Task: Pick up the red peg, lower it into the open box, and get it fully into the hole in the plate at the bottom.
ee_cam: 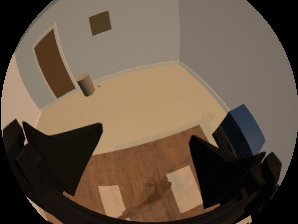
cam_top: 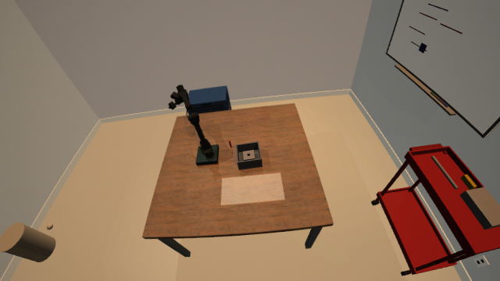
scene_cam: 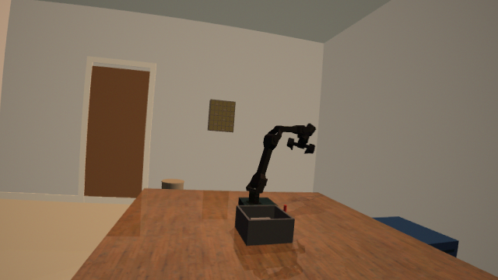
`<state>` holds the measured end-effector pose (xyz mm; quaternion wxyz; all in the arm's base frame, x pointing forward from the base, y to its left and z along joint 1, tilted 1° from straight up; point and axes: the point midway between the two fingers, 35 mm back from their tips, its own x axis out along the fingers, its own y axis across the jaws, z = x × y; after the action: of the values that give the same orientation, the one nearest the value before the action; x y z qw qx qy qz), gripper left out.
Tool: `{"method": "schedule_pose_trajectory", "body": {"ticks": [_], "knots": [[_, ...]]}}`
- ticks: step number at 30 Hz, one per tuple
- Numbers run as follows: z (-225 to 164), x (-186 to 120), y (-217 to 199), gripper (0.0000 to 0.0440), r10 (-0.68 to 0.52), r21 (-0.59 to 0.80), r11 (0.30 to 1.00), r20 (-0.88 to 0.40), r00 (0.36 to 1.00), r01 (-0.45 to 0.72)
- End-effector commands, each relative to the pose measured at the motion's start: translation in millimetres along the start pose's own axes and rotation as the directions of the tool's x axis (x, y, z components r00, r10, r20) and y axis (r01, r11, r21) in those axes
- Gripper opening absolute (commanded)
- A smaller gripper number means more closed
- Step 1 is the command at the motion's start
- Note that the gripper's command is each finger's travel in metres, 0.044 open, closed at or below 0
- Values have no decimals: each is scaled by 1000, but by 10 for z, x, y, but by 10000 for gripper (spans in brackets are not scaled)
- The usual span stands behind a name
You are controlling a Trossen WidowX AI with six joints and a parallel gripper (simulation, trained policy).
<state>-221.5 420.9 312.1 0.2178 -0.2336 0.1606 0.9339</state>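
A red cart is standing below a whiteboard, a blue cabinet is sitting beyond the tabletop, and a brown door is filling its pale frame.

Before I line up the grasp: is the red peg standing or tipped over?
Standing upright: the slim red peg shows as a short vertical post in the exterior view.

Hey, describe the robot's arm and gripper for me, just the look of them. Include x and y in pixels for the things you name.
The arm (cam_top: 198, 126) (scene_cam: 264, 159) is black, with slim links, chunkier joints and no readable markings. Its gripper (cam_top: 172, 100) (scene_cam: 300, 147) (ee_cam: 147, 134) is also black, with two separate fingers that look angular, roughly triangular, in the wrist view. I can't make out any cables.
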Motion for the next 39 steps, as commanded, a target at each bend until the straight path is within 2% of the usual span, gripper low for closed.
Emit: {"method": "schedule_pose_trajectory", "body": {"ticks": [1, 9, 18, 27, 39], "knots": [[-136, -190, -198, 440, -75, 138, 987, -26, 997, 78], [-405, -535, -513, 440, -193, 369, 906, -79, 978, 209], [-746, -949, -788, 440, -309, 595, 730, -152, 939, 337], [-1121, -1377, -973, 440, -402, 765, 483, -239, 884, 426], [-1663, -1944, -1067, 440, -483, 882, 88, -369, 795, 463]]}}
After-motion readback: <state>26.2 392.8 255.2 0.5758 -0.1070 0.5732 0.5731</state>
